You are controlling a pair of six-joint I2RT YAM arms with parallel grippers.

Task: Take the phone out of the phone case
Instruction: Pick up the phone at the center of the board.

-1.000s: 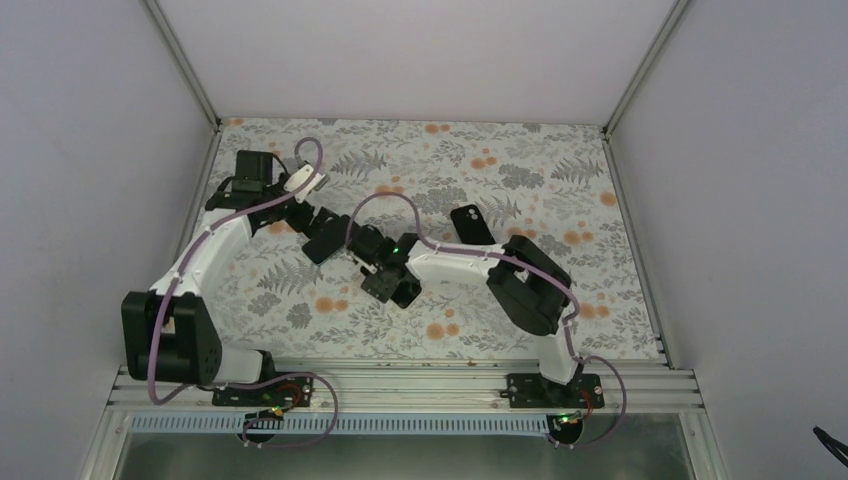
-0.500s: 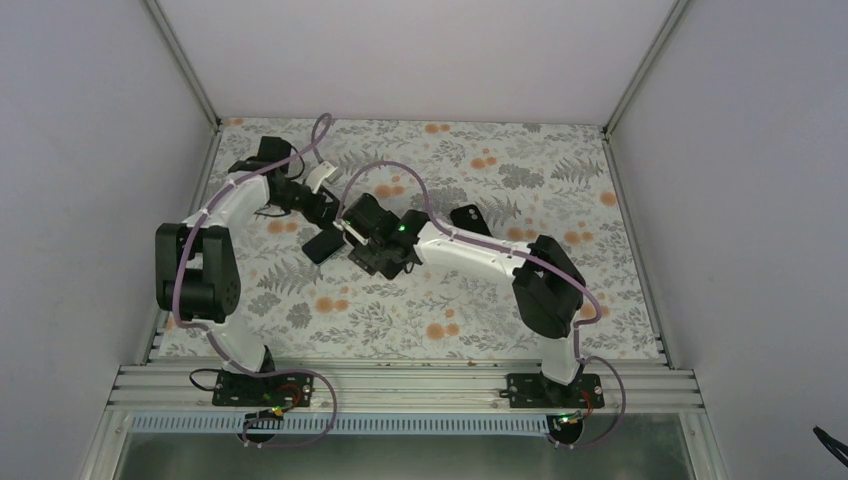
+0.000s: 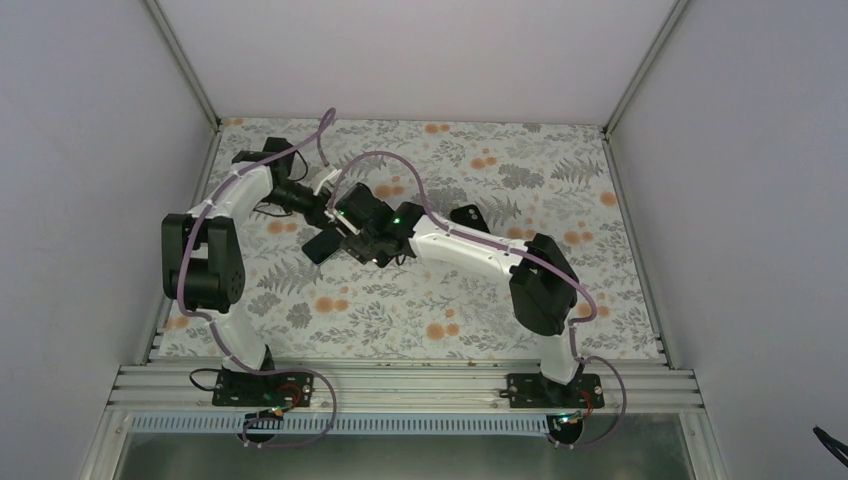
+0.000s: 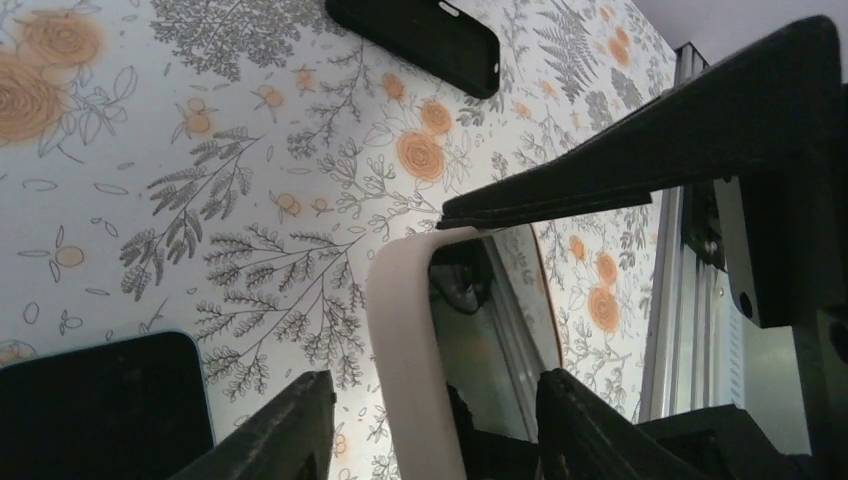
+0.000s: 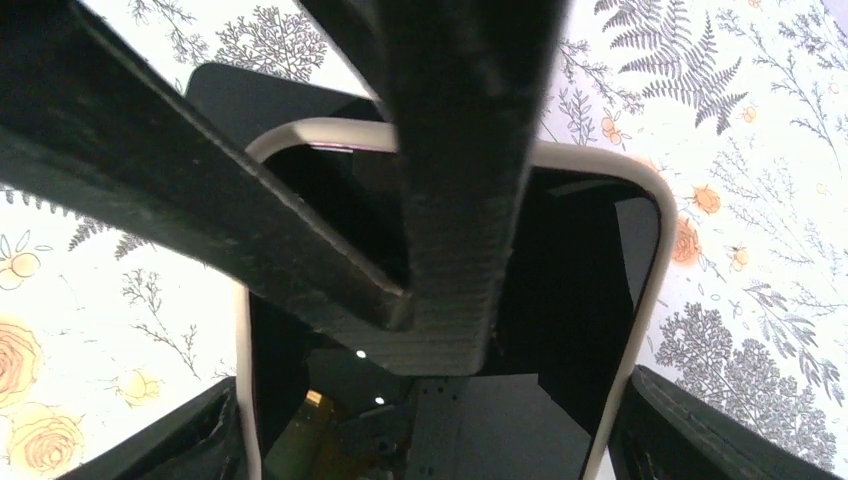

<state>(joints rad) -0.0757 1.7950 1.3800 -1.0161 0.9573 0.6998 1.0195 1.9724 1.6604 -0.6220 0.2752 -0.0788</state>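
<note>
The phone (image 5: pixel 560 260), in a white case (image 5: pixel 648 250), hangs above the table with its dark screen facing the right wrist camera. My right gripper (image 5: pixel 432 400) is shut on the case's two long sides. My left gripper (image 4: pixel 432 385) straddles the phone's top end. Its jaws stand open across the phone's thickness. The white case edge (image 4: pixel 405 340) sits between them, with a gap to the left finger (image 4: pixel 290 425). In the right wrist view, the left gripper's black fingers (image 5: pixel 470 180) cross in front of the screen. From above, both grippers meet at the table's left middle (image 3: pixel 340 215).
A flat black device (image 4: pixel 420 40) lies on the floral table (image 4: pixel 200 200) beyond the grippers, partly hidden by the right arm from above (image 3: pixel 468 217). Another black slab (image 3: pixel 320 246) lies on the table just below the held phone.
The right gripper has carried the phone up and toward the far left. The left arm has folded back to meet it, and its jaws have narrowed around the phone's end.
</note>
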